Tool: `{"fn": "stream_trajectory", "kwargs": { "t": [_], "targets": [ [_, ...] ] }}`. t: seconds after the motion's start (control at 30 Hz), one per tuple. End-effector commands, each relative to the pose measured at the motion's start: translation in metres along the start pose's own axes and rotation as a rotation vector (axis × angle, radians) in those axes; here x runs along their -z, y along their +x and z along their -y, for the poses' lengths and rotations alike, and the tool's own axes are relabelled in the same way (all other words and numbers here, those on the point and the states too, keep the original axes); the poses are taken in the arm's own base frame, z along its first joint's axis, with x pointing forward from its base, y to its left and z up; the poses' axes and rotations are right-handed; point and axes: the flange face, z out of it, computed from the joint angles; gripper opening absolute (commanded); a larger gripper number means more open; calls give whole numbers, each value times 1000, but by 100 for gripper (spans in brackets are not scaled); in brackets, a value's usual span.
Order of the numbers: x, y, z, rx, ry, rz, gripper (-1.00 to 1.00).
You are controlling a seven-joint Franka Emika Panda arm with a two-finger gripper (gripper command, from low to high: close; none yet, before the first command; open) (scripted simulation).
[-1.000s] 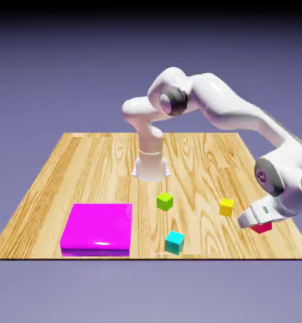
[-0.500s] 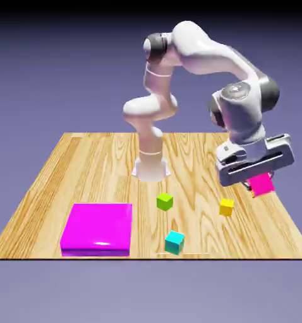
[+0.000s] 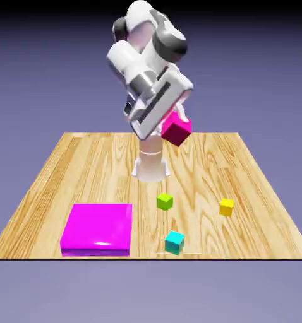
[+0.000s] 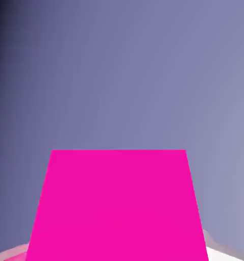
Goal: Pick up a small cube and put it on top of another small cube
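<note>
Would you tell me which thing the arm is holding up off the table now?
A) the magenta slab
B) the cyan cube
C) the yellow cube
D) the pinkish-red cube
D: the pinkish-red cube is between the jaws, well above the tabletop.

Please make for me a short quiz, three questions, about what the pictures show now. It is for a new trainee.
1. True or false: the gripper holds the pinkish-red cube in the air.
2. Fill in the blank: the lime-green cube rests on the wooden ____.
3. In the exterior view, which is farthest to the left?
a) yellow cube
b) cyan cube
c) flat magenta slab

Key: 1 true; 2 table; 3 c
</note>
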Motion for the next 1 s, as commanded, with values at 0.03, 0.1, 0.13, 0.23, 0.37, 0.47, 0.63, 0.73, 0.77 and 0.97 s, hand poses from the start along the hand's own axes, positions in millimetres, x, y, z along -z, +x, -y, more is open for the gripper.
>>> {"fn": "stream_trajectory", "kwargs": {
  "t": [0.03, 0.1, 0.13, 0.23, 0.37, 0.47, 0.63, 0.73, 0.77, 0.97],
  "targets": [
    [25, 28, -12, -105, 76, -18, -100],
    [45, 56, -30, -216, 141, -36, -100],
    [54, 70, -41, -274, 168, -46, -100],
    [74, 108, -82, -454, 228, -77, -100],
    [86, 145, -151, -704, 250, -122, -100],
    [85, 160, -211, -891, 217, -156, -100],
    [74, 153, -317, -1181, 63, -210, -100],
    [69, 131, -378, -1327, -91, -237, -100],
    [68, 121, -398, -1368, -151, -245, -100],
    [57, 80, -462, -1481, -398, -259, -100]
  ]
}}
